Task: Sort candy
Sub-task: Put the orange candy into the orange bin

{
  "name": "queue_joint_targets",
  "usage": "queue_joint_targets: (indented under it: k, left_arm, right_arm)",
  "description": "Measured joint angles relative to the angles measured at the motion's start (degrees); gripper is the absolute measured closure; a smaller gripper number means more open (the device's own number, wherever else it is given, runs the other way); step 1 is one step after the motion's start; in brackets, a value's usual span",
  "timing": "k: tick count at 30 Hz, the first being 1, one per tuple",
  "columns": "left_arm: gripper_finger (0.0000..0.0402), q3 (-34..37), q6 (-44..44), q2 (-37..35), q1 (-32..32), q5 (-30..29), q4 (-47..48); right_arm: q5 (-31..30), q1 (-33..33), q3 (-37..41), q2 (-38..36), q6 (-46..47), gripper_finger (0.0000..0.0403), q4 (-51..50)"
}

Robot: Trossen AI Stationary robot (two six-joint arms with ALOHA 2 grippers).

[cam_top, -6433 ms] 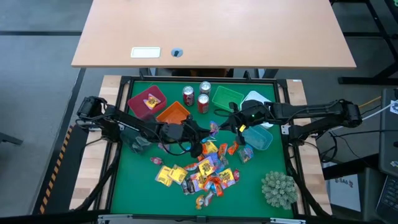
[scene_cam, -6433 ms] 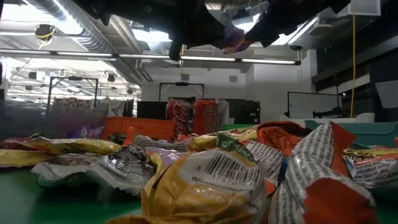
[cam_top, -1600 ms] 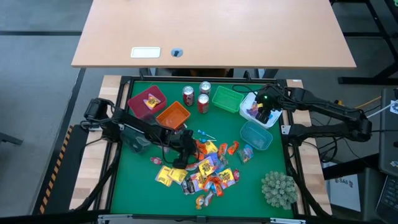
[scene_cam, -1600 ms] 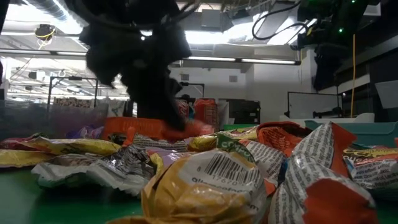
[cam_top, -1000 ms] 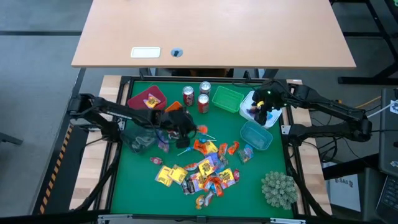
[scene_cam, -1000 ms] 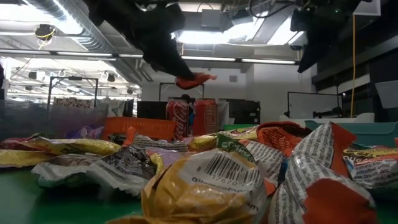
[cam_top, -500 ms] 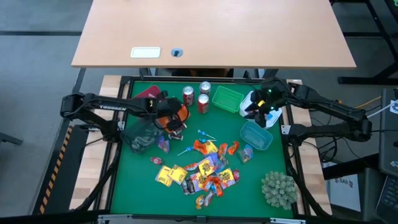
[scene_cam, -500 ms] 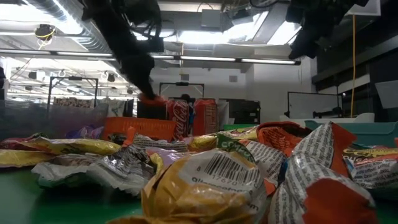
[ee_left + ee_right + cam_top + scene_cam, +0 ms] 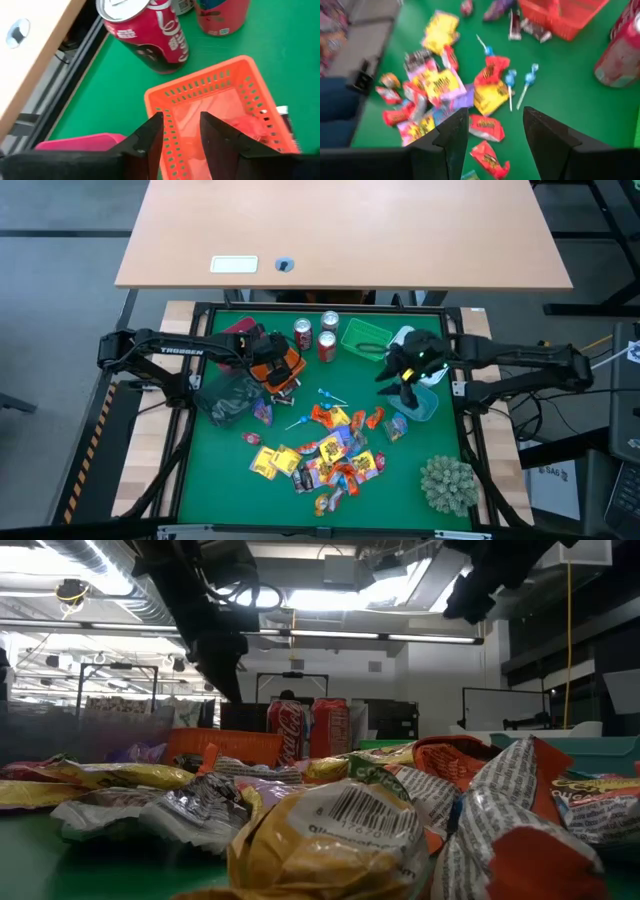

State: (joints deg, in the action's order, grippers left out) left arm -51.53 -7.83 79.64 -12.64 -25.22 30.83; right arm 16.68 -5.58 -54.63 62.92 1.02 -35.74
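Observation:
The candy (image 9: 325, 450) lies in a loose pile of yellow, orange, red and purple wrappers on the green mat, with blue lollipops (image 9: 520, 82) at its far side. My left gripper (image 9: 181, 131) hangs open over the orange basket (image 9: 283, 360), with nothing between its fingers. A red candy (image 9: 247, 125) lies inside that basket (image 9: 210, 100). My right gripper (image 9: 495, 127) is open in the air beside the teal bin (image 9: 420, 402), pointing down toward the pile (image 9: 440, 85), its fingers bare.
Red soda cans (image 9: 326, 345) stand at the far middle, next to a green basket (image 9: 365, 335). A pink bin (image 9: 232, 330) and a dark clear bin (image 9: 225, 395) sit at the left. A spiky plant ball (image 9: 447, 483) is at the near right.
My left gripper has carried an orange-red candy up from the pile toward the far left and over the orange basket, where it has let go; the candy now lies in the basket. My right gripper has swung from the white bin toward the table's middle and the pile.

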Motion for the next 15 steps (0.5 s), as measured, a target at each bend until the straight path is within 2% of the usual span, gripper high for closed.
queue_joint_targets:
  k: [3,9,15]
  left_arm:
    - [0.0277,0.0,-1.1,0.0,0.0,2.1,-0.3]
    - [0.0277,0.0,-1.1,0.0,0.1,6.4,-0.5]
    - [0.0278,0.0,-1.1,0.0,0.1,7.1,-0.6]
  right_arm:
    - [-2.0,2.5,0.0,3.1,0.0,0.0215,-0.1]
    - [-2.1,6.0,0.0,9.7,-2.8,0.0215,-0.4]
    - [-2.2,8.9,0.0,16.1,-6.2,0.0215,-0.8]
